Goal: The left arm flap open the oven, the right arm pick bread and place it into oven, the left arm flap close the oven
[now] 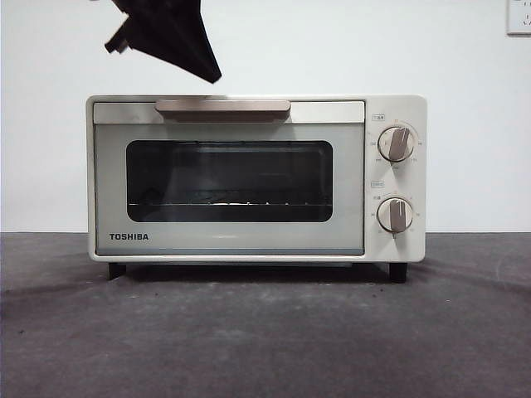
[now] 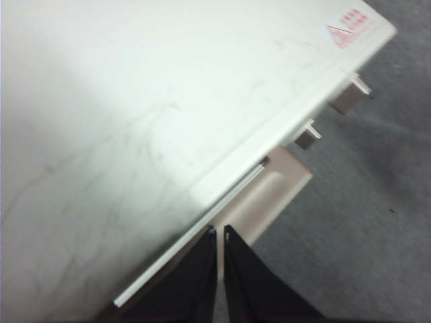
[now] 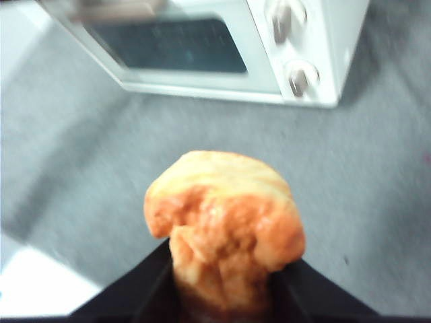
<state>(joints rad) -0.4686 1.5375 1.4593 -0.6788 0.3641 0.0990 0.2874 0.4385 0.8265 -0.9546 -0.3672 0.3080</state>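
Bread [image 3: 225, 225] clamped in right tool [image 3: 225, 282], held above grey surface [image 3: 377, 202], well apart from oven [image 1: 249, 178]; oven door shut; left tool [image 2: 220, 235] closed, empty, poised just above handle [image 1: 222, 108]

Front view: I get even, soft light; the oven [image 1: 255, 178] reads sharp, its logo crisp.
Shadows: a dark band lies under the oven on the worktop [image 1: 265, 340], with fainter shadow spreading to both sides.
Window: the glass is dark, with only a faint glint along the rack.
Left wrist view: I see the oven top washed out to near white by glare, soft all over; the left gripper [image 2: 221, 232] is a black shape without detail.
Right wrist view: blurred throughout; the bread [image 3: 225, 225] is smeared, and the oven behind is hazy.
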